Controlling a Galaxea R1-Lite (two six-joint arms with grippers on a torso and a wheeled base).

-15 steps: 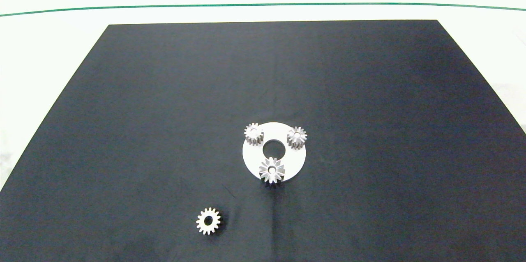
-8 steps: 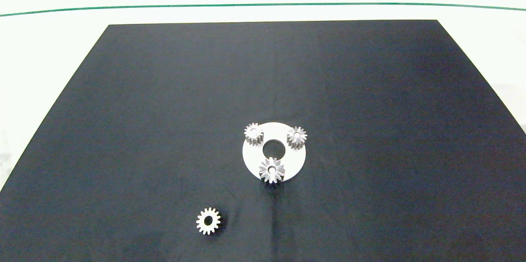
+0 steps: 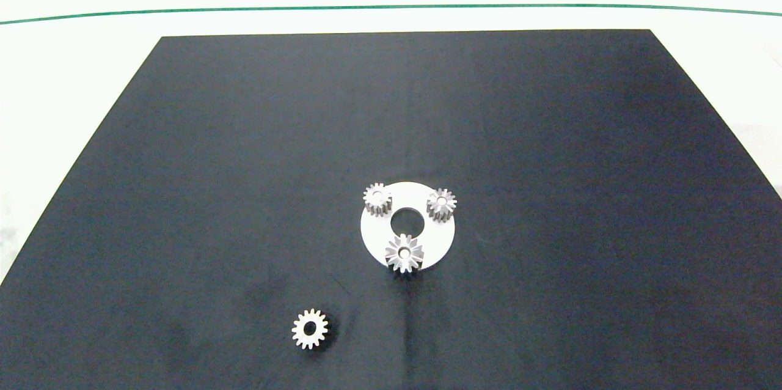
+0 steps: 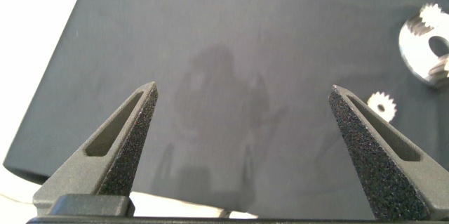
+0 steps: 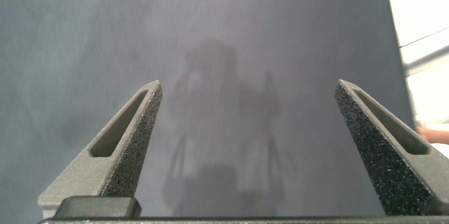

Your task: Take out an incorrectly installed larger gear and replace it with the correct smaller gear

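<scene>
On the white disc [image 3: 437, 243] stand three gears. The larger gear [image 3: 404, 253], with long pointed teeth, sits at the disc's near edge. Two small gears [image 3: 377, 197] [image 3: 441, 203] sit at its far left and far right. The smaller gear [image 3: 310, 329] lies flat and loose on the black mat, nearer and to the left of the disc. Neither arm shows in the head view. My left gripper [image 4: 242, 87] hangs open above the mat, with the smaller gear [image 4: 382, 104] and part of the disc [image 4: 417, 45] beyond one finger. My right gripper [image 5: 247, 82] is open over bare mat.
The black mat [image 3: 244, 164] covers most of the white table [image 3: 79, 54]. A green line [image 3: 391, 7] runs across the table's far side. The mat's edge shows in both wrist views.
The gears and the disc have not moved. Faint shadows near the mat's front edge have shifted slightly.
</scene>
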